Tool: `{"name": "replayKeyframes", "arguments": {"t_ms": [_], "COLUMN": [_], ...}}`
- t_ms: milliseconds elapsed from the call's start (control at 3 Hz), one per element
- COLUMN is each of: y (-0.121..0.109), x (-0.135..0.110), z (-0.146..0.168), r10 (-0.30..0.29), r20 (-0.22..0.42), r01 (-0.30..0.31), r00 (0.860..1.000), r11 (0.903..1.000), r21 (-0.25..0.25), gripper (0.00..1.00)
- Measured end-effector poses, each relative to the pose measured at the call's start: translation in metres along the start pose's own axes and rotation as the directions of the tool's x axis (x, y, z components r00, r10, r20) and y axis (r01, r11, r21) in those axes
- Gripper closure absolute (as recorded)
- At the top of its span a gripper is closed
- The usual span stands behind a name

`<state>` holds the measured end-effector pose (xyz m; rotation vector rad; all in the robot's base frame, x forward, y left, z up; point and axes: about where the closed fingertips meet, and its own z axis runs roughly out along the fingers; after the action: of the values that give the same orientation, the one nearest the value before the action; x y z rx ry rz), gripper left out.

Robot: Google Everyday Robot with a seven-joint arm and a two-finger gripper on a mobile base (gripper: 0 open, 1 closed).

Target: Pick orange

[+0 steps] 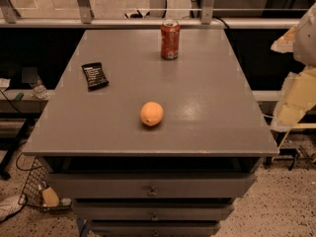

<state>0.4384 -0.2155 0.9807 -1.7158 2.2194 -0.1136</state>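
arm (pixel 307 31): far right, upper | end effector (pixel 295 101): far right, below it

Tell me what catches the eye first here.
The orange sits alone near the front middle of the grey table. A red soda can stands upright at the far edge, and a dark snack packet lies toward the left of the view. The pale end effector hangs beyond the table's right side, touching nothing.

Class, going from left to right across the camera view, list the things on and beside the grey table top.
Flat black snack packet → small round orange fruit → red metal soda can → the robot's pale gripper, beyond the right edge of the grey table.
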Motion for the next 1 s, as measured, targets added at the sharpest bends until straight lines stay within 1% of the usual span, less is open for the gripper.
{"name": "replayKeyframes", "arguments": {"t_ms": [333, 667, 1000], "y": [0.000, 0.005, 0.019], "x": [0.000, -0.018, -0.066], "z": [0.000, 0.006, 0.021], "r10": [0.000, -0.005, -0.083], "r20": [0.000, 0.071, 0.191], "r01": [0.000, 0.006, 0.099], "r00": [1.000, 0.997, 0.978], "r11": [1.0000, 0.9998, 0.9922], "r21": [0.000, -0.021, -0.075], "gripper": [0.00, 0.00, 0.00]}}
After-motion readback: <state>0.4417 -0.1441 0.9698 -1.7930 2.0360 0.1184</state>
